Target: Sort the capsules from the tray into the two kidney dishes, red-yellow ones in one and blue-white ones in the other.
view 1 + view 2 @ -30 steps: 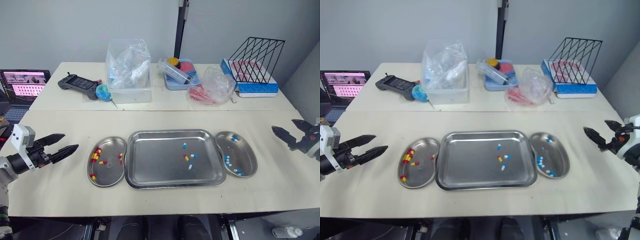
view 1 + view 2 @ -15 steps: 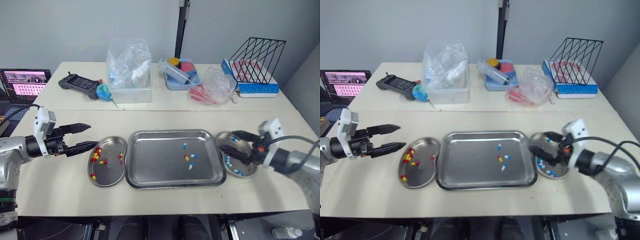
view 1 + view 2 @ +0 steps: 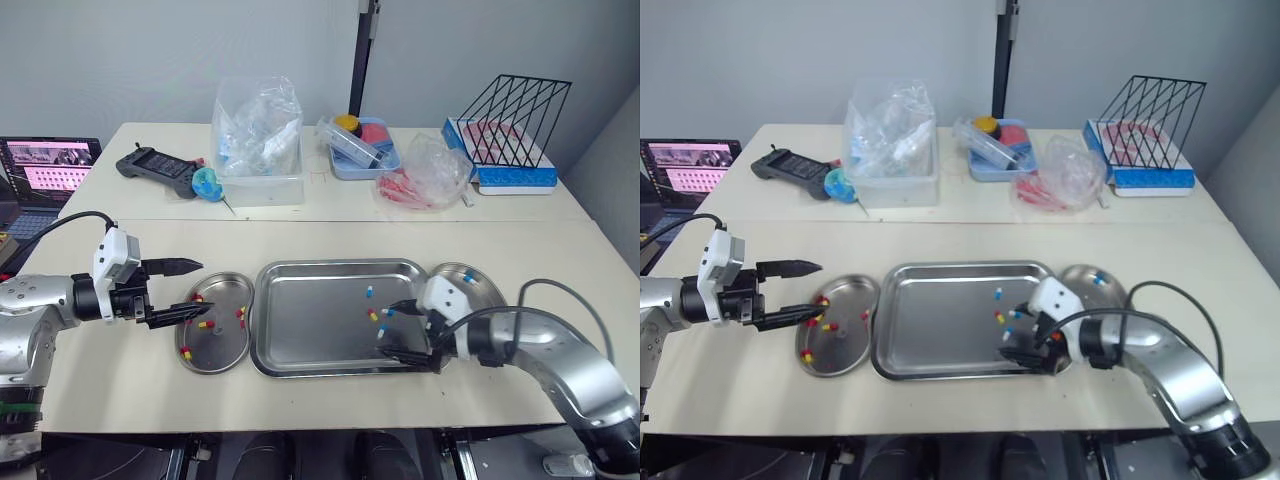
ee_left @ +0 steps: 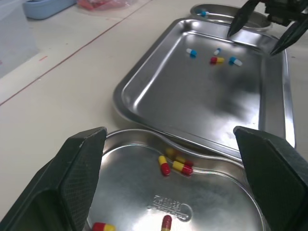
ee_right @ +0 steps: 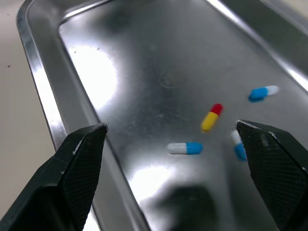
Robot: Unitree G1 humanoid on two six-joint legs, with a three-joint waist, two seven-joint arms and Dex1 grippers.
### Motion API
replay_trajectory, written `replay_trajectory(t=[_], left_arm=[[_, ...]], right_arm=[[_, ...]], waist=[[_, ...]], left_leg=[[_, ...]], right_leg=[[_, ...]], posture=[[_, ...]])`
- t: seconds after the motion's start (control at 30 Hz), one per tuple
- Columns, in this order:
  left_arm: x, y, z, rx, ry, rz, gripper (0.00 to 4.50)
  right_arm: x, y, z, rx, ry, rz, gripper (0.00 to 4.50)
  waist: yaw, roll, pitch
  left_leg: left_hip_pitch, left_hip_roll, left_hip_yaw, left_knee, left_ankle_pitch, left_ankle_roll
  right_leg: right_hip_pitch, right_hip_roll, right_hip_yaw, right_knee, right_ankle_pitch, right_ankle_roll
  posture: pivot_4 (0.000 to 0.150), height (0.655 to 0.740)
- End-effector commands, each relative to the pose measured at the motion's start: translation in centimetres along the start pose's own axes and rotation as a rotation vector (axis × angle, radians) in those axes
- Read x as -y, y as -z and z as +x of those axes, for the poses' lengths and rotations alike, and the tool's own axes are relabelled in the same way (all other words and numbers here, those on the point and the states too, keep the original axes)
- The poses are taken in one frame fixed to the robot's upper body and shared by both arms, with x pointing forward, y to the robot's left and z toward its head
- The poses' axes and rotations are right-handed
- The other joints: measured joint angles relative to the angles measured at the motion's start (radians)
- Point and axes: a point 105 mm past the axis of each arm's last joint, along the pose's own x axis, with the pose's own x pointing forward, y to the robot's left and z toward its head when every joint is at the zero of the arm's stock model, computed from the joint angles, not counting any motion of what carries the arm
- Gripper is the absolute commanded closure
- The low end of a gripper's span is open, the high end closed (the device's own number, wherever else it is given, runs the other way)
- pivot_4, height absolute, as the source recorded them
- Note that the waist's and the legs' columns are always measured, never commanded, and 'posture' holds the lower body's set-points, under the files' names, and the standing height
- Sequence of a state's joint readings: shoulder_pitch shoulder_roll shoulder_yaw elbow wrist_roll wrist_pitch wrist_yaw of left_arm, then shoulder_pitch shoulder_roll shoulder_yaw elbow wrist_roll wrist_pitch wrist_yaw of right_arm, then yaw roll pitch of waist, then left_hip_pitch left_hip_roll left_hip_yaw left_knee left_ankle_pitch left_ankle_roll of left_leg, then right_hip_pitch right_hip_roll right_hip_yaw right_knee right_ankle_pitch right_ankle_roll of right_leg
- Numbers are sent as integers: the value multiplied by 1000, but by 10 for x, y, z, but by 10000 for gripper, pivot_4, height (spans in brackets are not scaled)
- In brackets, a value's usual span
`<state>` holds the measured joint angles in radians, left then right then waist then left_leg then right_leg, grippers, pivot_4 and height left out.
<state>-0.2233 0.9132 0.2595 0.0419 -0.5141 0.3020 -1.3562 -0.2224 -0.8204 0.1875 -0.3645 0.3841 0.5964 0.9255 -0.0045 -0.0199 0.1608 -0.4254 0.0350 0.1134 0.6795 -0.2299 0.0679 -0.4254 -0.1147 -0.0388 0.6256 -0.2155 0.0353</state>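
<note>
The steel tray [image 3: 310, 320] lies mid-table and holds one red-yellow capsule [image 3: 373, 316] and three blue-white capsules [image 3: 380, 332]. My right gripper [image 3: 390, 328] is open low over the tray's right part, its fingers on either side of these capsules; the right wrist view shows the red-yellow capsule [image 5: 211, 117] and a blue-white one [image 5: 185, 148] between them. Several red-yellow capsules [image 4: 175, 166] sit in the left kidney dish [image 3: 215, 345]. My left gripper [image 3: 195, 288] is open over that dish's left rim. My right arm partly hides the right kidney dish [image 3: 1095, 280] with blue-white capsules.
Along the back of the table stand a black controller [image 3: 155, 170], a clear box of plastic bags [image 3: 257, 140], a blue tray [image 3: 360, 140], a bag with red contents [image 3: 425, 170] and a black wire rack [image 3: 515, 120]. A laptop [image 3: 50, 170] sits at the far left.
Both arms came inward from the table's sides. The right gripper went from over the right dish to over the tray. The left gripper moved right to the left dish's rim.
</note>
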Motion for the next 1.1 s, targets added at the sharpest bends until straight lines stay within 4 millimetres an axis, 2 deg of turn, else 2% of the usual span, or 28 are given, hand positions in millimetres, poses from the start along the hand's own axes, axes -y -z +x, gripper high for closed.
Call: replay_trajectory(t=[0.03, 0.13, 0.23, 0.37, 0.57, 0.9, 0.97, 1.03, 1.1], left_arm=[[1, -10, -7, 11, -29, 51, 394], [2, -7, -8, 1, -34, 49, 0], [2, -7, -8, -1, -40, 46, 0], [-1, -6, -8, -6, -57, 37, 0], [2, -9, -8, -8, -52, 42, 0], [1, -10, -9, -23, -54, 36, 0], [-1, -12, -9, -21, -58, 35, 0], [-1, -12, -9, -21, -58, 35, 0], [-2, -12, -9, -22, -56, 36, 0]], right_arm=[[5, -4, -2, -12, -32, -86, 0], [11, -2, -4, -28, -71, -133, 8156], [16, -3, -7, -40, -112, -195, 18373], [17, -1, -7, -72, -208, -251, 18373], [29, 0, -1, -58, -207, -252, 18373], [28, 6, 12, -51, -223, -255, 18373], [25, 7, 13, -53, -228, -255, 23797], [24, 7, 13, -57, -229, -257, 31780], [24, 10, 13, -72, -221, -263, 36988]], waist=[[3, 0, 0], [4, 0, 0], [7, 0, 0], [5, 0, 0], [5, 0, 0], [5, 0, 0], [5, 0, 0], [5, 0, 0], [5, 0, 0]], left_leg=[[0, 0, 0, 0, 0, 0], [0, 0, 0, 0, 0, 0], [0, 0, 0, 0, 0, 0], [0, 0, 0, 0, 0, 0], [0, 0, 0, 0, 0, 0], [1, 0, 0, 0, 0, -1], [1, 0, 0, 0, 0, -1], [1, 0, 0, 0, 1, -1], [1, 0, 0, 0, 1, -1]], right_leg=[[0, 0, 0, 0, 0, 0], [0, 0, 0, 0, 0, 0], [0, 0, -1, 0, 0, 0], [0, 0, -1, 0, 0, 0], [0, 1, -1, 0, 0, 0], [0, 1, -1, 0, 0, 0], [0, 1, -1, 1, 0, 0], [0, 1, -1, 1, 0, 0], [0, 1, -1, 1, 0, 0]], posture=[[1500, 7400], [1500, 7400], [1500, 7400], [1500, 7400], [1500, 7400], [1500, 7400], [1500, 7400], [1500, 7400], [1500, 7400]])
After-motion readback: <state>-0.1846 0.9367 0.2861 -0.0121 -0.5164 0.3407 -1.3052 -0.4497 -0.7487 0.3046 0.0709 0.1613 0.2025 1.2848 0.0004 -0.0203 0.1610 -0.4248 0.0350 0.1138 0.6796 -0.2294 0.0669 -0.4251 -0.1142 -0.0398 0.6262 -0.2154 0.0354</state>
